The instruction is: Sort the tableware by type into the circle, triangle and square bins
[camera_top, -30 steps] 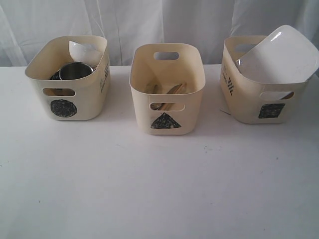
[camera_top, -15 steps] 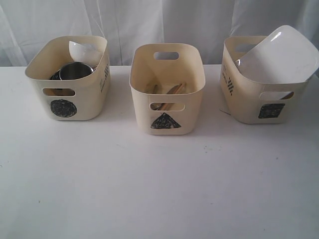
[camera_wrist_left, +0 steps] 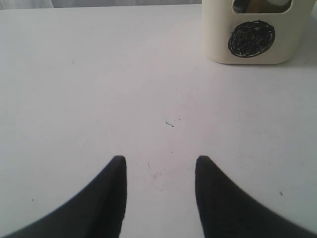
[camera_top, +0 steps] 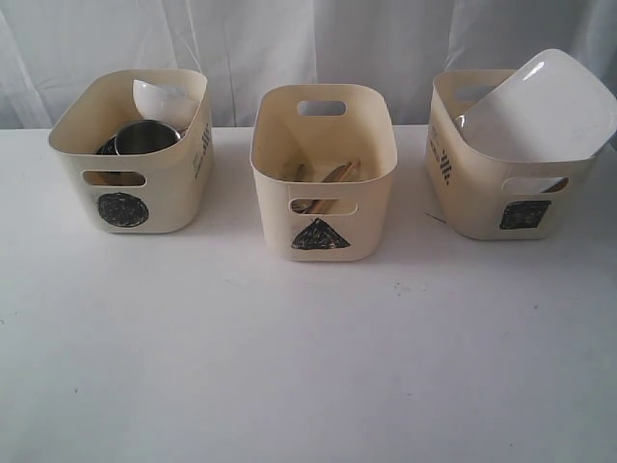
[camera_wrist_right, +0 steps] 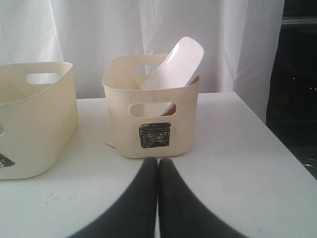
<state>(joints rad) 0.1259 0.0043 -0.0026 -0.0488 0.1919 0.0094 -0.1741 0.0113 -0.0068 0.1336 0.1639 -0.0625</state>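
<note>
Nothing has moved across the last second: all 3 bins and what sits in them lie exactly as before, and neither arm shows in the exterior view.

Toward the far left corner of the desk (camera_top: 308, 357) stands the circle bin (camera_top: 174, 198). It holds a steel cup (camera_top: 147, 137), with a small white bowl (camera_top: 162, 99) tipped against its back wall. At the middle of the far edge, the triangle bin (camera_top: 371, 207) holds wooden chopsticks (camera_top: 333, 174); any steel cutlery beside them is too dim to make out. Toward the far right corner, the square bin (camera_top: 472, 207) carries the big white plate (camera_top: 545, 111), which leans tilted with its upper edge well above the rim.

The left pincer (camera_wrist_left: 160, 158) hovers spread and empty over bare desk, near the front of the circle bin. The right pincer (camera_wrist_right: 158, 160) is pressed together, pinching nothing, and faces the square bin.

With no tableware seen outside the bins and nothing stirring, the sorting looks finished, and both arms seem parked.
</note>
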